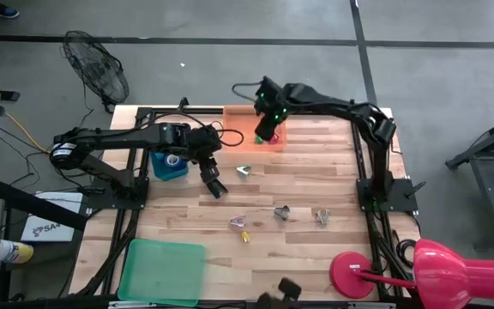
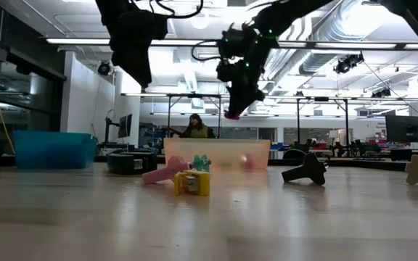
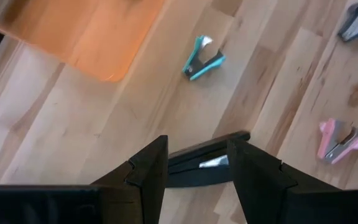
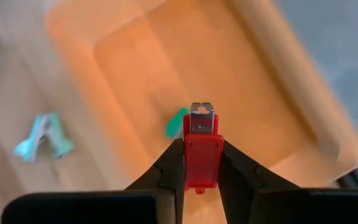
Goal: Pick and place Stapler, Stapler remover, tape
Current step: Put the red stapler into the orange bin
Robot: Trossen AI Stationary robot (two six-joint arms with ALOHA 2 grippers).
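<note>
Item in transit: red staple remover [image 4: 200,149], pinched between the nearly closed fingers of the right gripper [image 4: 200,163], its metal claw pointing forward. In the high view we see that gripper [image 1: 267,129] at upper centre of the frame, over the orange tray [image 1: 237,118]; the right wrist view shows a green piece [image 4: 176,122] already lying in the tray below.

Second item: black stapler [image 3: 207,163], lying on the table below the left gripper's [image 3: 197,167] fingers, which stand part open and empty. In the high view the left gripper [image 1: 213,180] sits left of centre, just right of the blue bin [image 1: 169,166].

Loose stock on the table: teal remover [image 1: 243,170] near centre; pink remover [image 1: 237,221] and yellow remover [image 1: 245,236] at lower centre; two grey removers [image 1: 282,212] [image 1: 322,217] to their right. Green tray [image 1: 161,270] at lower left. We can make out a tape roll in the blue bin.

Handling note, right arm: we judge the release comes next. We lower the piece close to the tray floor, over bare orange and clear of the green piece, then part the fingers fully so it does not bounce out over the rim.

Handling note, left arm: once we hold the stapler, we keep it level, with the grip near its middle.
</note>
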